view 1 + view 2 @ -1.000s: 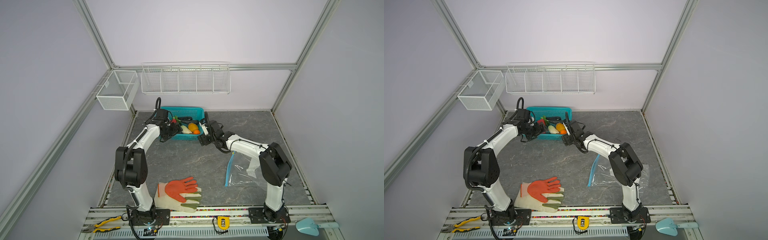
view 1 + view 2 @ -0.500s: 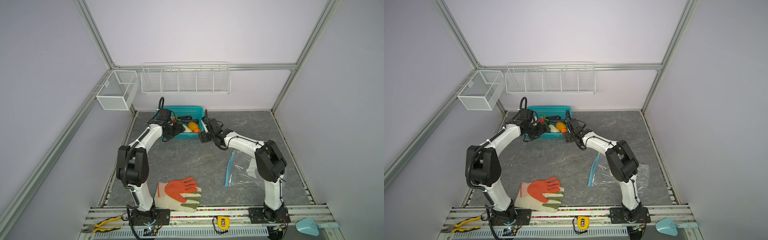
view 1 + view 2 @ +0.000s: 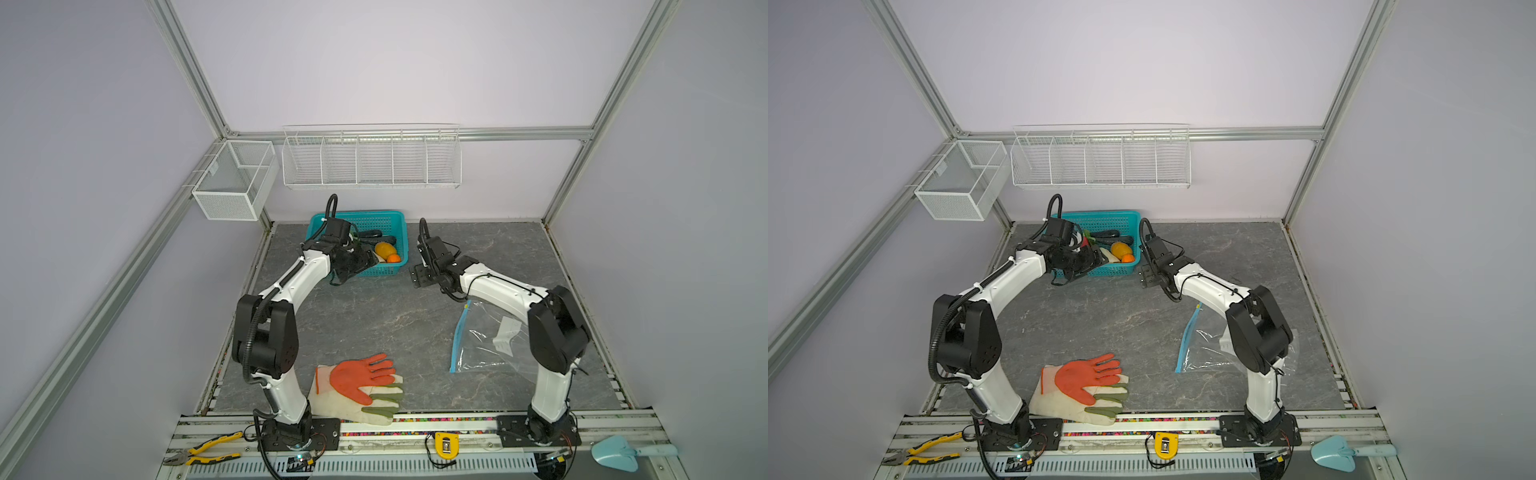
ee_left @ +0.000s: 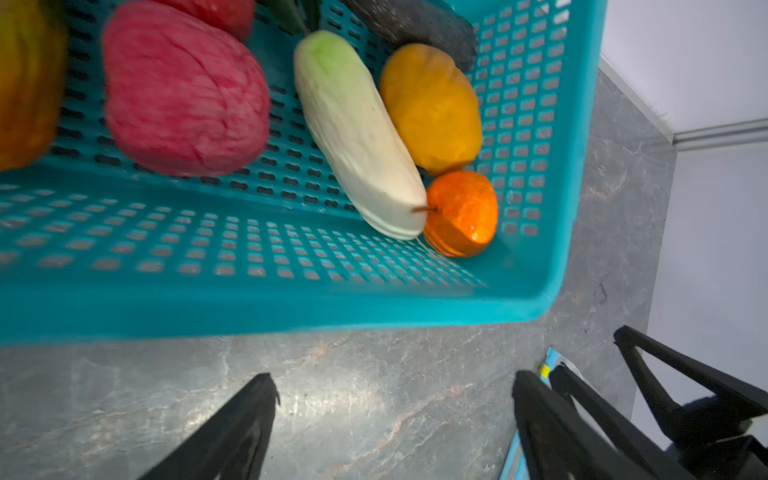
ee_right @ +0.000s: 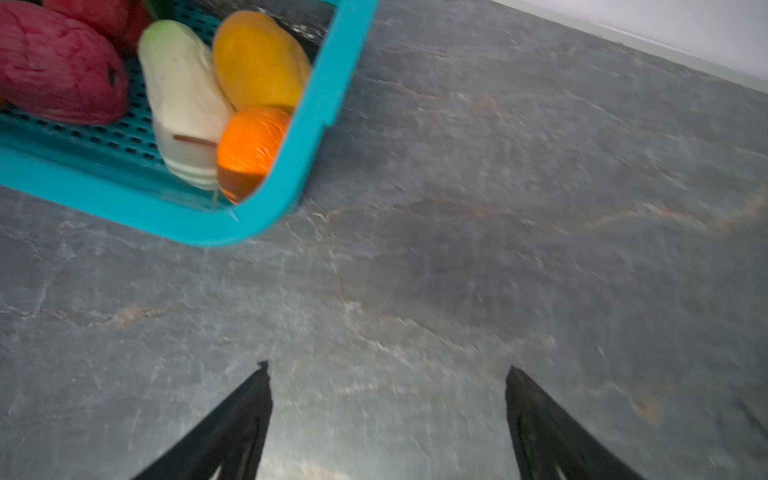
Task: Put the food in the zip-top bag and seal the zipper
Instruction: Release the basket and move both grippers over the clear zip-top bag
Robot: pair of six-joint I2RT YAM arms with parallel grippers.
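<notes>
The food lies in a teal basket (image 3: 357, 216) at the back of the table: a red fruit (image 4: 183, 91), a white radish (image 4: 357, 133), a yellow mango (image 4: 432, 108), a small orange (image 4: 463, 214) and a dark piece (image 4: 415, 20). My left gripper (image 4: 392, 376) hangs open and empty over the table by the basket's near wall (image 4: 291, 309). Off the basket's right corner, my right gripper (image 5: 387, 365) is open and empty above bare table. The zip-top bag (image 3: 494, 345) lies flat at the front right under the right arm, with its light blue zipper (image 3: 459, 336) facing the middle.
A pair of orange-and-white gloves (image 3: 357, 388) lies at the front centre. White wire racks (image 3: 370, 160) and a mesh bin (image 3: 232, 183) hang on the back and left walls. Pliers (image 3: 203, 453), a yellow tape measure (image 3: 446, 444) and a pale blue scoop (image 3: 623, 453) sit on the front rail.
My right gripper has drawn back a little from the basket's right side. The left gripper has shifted slightly along the basket's near wall. Both stay open.
</notes>
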